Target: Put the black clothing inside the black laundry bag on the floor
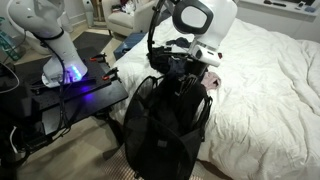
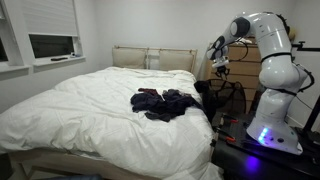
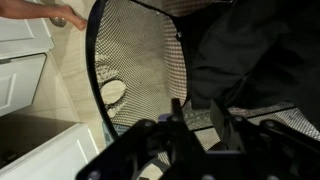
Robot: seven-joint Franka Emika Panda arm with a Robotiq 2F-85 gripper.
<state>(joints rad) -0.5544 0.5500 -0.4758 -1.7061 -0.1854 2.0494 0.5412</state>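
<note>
The black mesh laundry bag (image 1: 160, 130) stands on the floor against the side of the bed; it also shows in an exterior view (image 2: 228, 100). In the wrist view its wire rim and mesh wall (image 3: 140, 50) fill the middle of the frame. A piece of black clothing (image 3: 245, 50) lies over the bag's mouth just beyond my fingers. My gripper (image 3: 196, 115) is open, with only mesh showing between the fingers. It hovers over the bag's top (image 1: 185, 68) (image 2: 219, 68). A pile of dark clothing (image 2: 160, 102) lies on the bed.
The white bed (image 2: 90, 110) is beside the bag. The robot's base and stand (image 1: 65, 75) are on the bag's other side. A pink item (image 1: 212, 82) lies at the bed edge. White furniture (image 3: 20, 60) and tiled floor (image 3: 70, 85) are beyond the bag.
</note>
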